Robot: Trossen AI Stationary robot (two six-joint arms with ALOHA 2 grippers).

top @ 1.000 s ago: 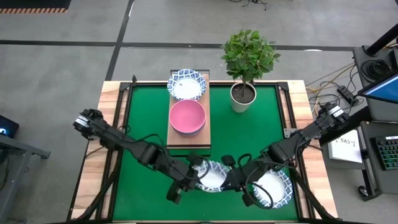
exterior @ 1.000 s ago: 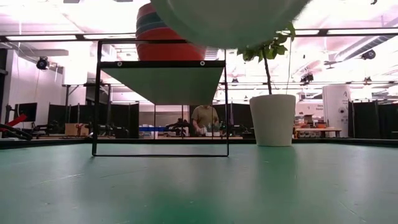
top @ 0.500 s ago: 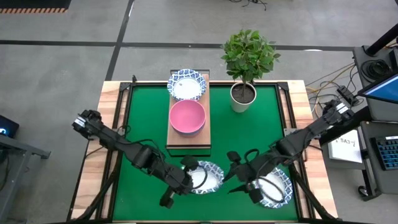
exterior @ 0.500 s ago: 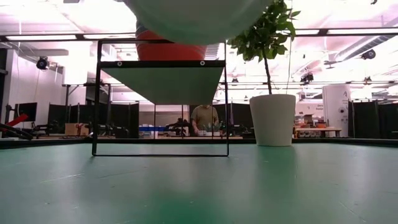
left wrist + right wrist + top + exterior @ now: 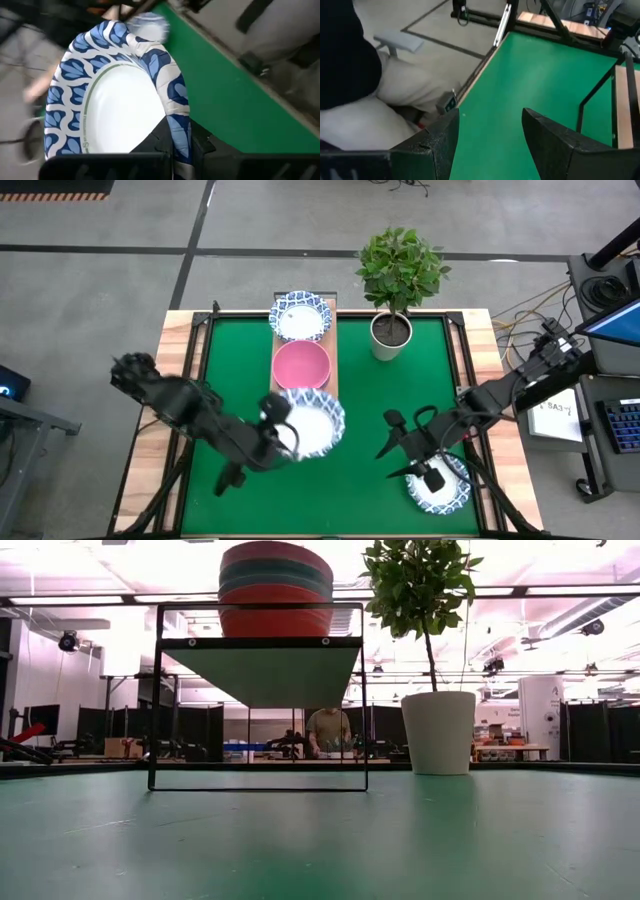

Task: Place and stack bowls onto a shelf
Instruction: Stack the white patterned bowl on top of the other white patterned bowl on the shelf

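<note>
My left gripper is shut on a white bowl with a blue patterned rim, held in the air over the near end of the light-wood shelf. The shelf carries a pink bowl and, farther back, another blue-rimmed bowl. In the low view the near stack shows red and blue-grey bowls nested on the shelf top. My right gripper stands open and empty above the green mat. Below its arm, one more blue-rimmed bowl rests on the mat. My left gripper pinches the bowl's patterned rim between its two fingers, one finger inside the bowl and one outside. The bowl is lifted clear of the mat, its open side tilted.
A white plant pot with a leafy plant stands on the mat right of the shelf's far end. The shelf's dark frame rises from the mat. A person stands in the room beyond the table.
My left gripper has shut on the bowl's rim, lifted the bowl from the near middle and carried it up and toward the shelf's near end. My right gripper has opened, let go of that bowl and drawn back toward the table's right edge.
</note>
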